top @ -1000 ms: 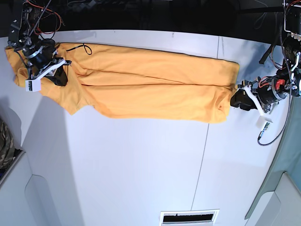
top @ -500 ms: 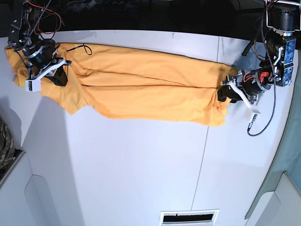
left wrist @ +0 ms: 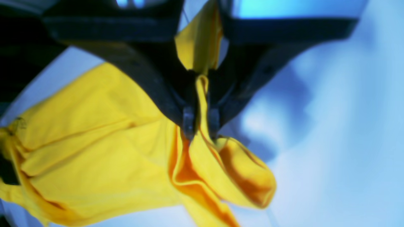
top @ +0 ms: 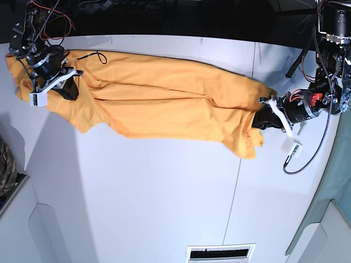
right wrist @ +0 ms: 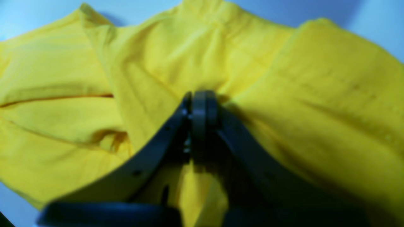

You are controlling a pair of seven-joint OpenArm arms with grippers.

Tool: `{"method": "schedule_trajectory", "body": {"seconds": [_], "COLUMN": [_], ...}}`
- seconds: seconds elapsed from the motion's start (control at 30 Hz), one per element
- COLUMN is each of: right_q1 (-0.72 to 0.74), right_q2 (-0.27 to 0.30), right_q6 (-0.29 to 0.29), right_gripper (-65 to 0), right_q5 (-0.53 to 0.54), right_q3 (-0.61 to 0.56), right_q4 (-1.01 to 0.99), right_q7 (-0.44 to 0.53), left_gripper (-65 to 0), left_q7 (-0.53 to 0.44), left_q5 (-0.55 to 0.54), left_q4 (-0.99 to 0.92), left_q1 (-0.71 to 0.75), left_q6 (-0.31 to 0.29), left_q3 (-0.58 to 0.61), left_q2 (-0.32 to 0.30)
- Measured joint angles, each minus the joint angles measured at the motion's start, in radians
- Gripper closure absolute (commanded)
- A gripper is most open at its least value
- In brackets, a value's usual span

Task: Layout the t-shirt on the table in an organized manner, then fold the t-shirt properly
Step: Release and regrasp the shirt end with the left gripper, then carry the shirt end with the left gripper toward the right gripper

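Observation:
The orange-yellow t-shirt (top: 164, 101) lies stretched lengthwise across the far half of the white table (top: 164, 192), with long creases down its middle. At its right end my left gripper (top: 261, 119) is shut on the hem. The left wrist view shows a fold of the t-shirt (left wrist: 94, 142) pinched between the tips of the left gripper (left wrist: 200, 126), and a bunched corner hangs below. At the shirt's left end my right gripper (top: 71, 90) is shut on the cloth near the sleeve. In the right wrist view the right gripper (right wrist: 199, 104) presses together on the t-shirt (right wrist: 284, 78).
A camouflage cloth (top: 5, 170) lies at the left edge. A thin dark seam (top: 238, 164) runs down the table right of centre. A slotted vent (top: 219, 253) sits at the near edge. A cable (top: 307, 153) loops below the left arm.
My left gripper moved in onto the shirt's right hem and closed on it, bunching that corner and drawing it slightly leftward. The right arm has not moved.

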Motion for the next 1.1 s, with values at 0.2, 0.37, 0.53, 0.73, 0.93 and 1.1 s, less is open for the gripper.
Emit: {"method": "schedule_trajectory", "body": {"seconds": [0.2, 0.37, 0.53, 0.73, 0.93, 1.1], "right_q1": [0.0, 0.0, 0.0, 0.0, 0.0, 0.0], "right_q2": [0.0, 0.0, 0.0, 0.0, 0.0, 0.0], "right_q6": [0.0, 0.0, 0.0, 0.0, 0.0, 0.0], "right_gripper": [0.0, 0.0, 0.0, 0.0, 0.0, 0.0], "right_q5": [0.0, 0.0, 0.0, 0.0, 0.0, 0.002], "right_q3": [0.0, 0.0, 0.0, 0.0, 0.0, 0.0], "right_q4": [0.0, 0.0, 0.0, 0.0, 0.0, 0.0], "right_q7": [0.0, -0.001, 0.0, 0.0, 0.0, 0.0], "left_gripper": [0.0, 0.0, 0.0, 0.0, 0.0, 0.0], "left_q7": [0.029, 0.026, -0.06, -0.143, -0.159, -0.175], "left_q5": [-0.11, -0.071, 0.117, 0.244, 0.245, 0.274], "left_q4": [0.188, 0.21, 0.197, 0.01, -0.106, -0.11], "left_q1": [0.06, 0.059, 0.058, 0.036, -0.008, -0.021], "left_q6": [-0.005, -0.005, 0.036, 0.094, 0.094, 0.095], "left_q3": [0.006, 0.095, 0.188, 0.217, 0.244, 0.25], "left_q2": [0.03, 0.155, 0.304, 0.426, 0.536, 0.579]}}
